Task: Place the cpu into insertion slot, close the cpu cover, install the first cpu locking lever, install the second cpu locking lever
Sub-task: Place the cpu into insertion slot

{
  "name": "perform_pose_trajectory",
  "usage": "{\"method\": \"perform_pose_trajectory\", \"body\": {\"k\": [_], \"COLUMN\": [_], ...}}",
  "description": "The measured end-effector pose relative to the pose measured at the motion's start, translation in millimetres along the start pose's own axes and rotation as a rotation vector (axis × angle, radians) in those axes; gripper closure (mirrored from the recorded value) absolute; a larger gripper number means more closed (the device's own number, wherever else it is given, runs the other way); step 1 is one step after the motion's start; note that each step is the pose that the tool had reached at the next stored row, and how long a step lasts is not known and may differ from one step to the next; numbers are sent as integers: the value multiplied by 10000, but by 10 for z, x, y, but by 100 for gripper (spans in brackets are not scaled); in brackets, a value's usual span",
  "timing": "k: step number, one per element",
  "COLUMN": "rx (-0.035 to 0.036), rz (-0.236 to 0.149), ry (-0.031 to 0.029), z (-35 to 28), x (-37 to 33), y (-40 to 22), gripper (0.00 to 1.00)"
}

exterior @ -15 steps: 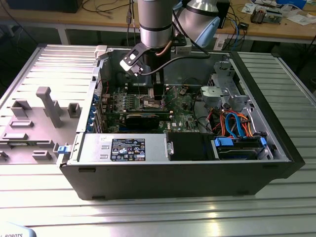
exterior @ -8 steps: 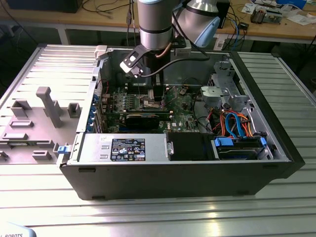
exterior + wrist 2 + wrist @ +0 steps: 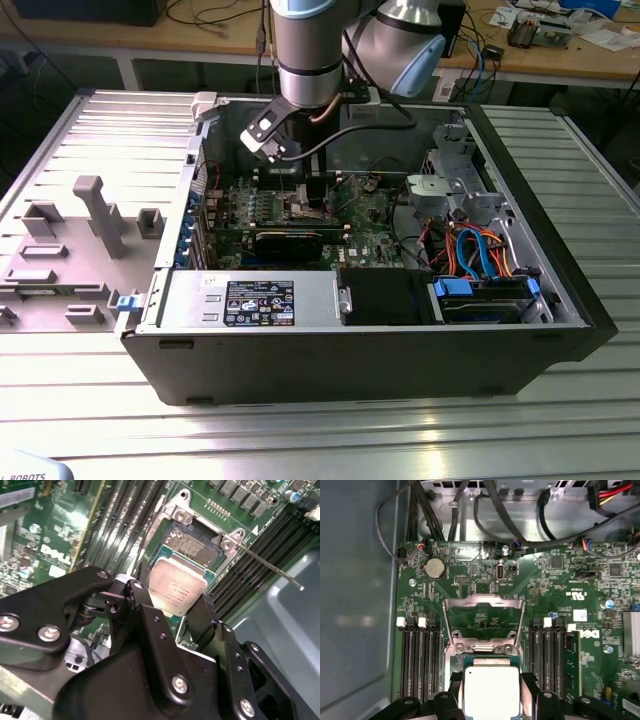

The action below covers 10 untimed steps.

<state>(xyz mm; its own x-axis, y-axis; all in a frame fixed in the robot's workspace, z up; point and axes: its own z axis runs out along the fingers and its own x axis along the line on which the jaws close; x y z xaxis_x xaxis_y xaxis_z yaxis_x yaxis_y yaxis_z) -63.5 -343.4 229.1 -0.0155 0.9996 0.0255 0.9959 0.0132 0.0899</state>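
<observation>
The black hand (image 3: 174, 602) is clamped on the flat square silvery-grey cpu (image 3: 178, 586), close over the dark metal-rimmed insertion slot (image 3: 194, 544).

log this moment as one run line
gripper shut on cpu | cpu over slot, not seated | cover open

From my station I see 1 ribbed, silvery metal table (image 3: 420, 440) carrying everything. An open black computer case (image 3: 360, 355) lies on its side across the middle of it, reaching toward the exterior view's right. Just beside the case, on the exterior view's left, a grey moulded panel (image 3: 60, 250) with raised blocks lies flat. A white object (image 3: 25, 470) sits at the near left corner, cut off.
</observation>
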Motion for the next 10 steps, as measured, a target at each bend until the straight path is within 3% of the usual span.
{"method": "perform_pose_trajectory", "body": {"k": [10], "rx": [-1], "rz": [33], "ry": [-3], "z": [169], "x": [35], "y": [-71], "gripper": [46]}}
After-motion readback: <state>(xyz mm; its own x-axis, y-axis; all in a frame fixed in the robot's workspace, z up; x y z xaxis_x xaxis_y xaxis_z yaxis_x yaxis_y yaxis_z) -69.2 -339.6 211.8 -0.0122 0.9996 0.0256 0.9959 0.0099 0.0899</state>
